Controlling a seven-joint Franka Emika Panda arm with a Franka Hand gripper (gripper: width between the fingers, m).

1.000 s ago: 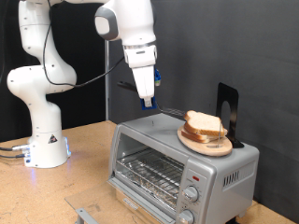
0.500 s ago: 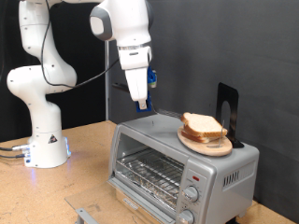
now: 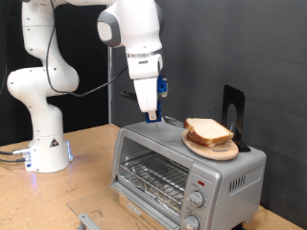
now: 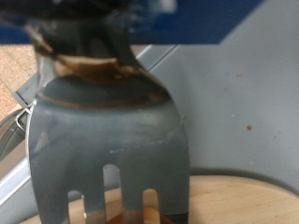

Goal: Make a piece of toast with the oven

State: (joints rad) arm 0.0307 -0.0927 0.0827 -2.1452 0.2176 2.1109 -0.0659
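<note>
The piece of toast (image 3: 208, 130), a couple of pale slices with tan crust, lies on a round wooden plate (image 3: 213, 149) on top of the silver oven (image 3: 221, 177). My gripper (image 3: 151, 113) hangs over the oven's top, to the exterior view's left of the plate. It is shut on a metal fork (image 3: 173, 120) that reaches toward the toast. In the wrist view the fork (image 4: 103, 121) fills the picture, its tines over the plate's edge (image 4: 234, 201) and the grey oven top (image 4: 243, 93). The wire rack (image 3: 153, 175) shows inside the oven.
A thin black upright stand (image 3: 233, 113) rises behind the plate on the oven. The arm's white base (image 3: 43, 144) stands on the wooden table (image 3: 86, 182) at the exterior view's left. A metal edge (image 3: 86, 219) shows at the bottom. Two round knobs (image 3: 198, 199) sit on the oven's front.
My gripper with the fork swung a little to the exterior view's left, then back right and slightly lower, toward the plate. The toast has shifted a little to the left; the plate has not moved.
</note>
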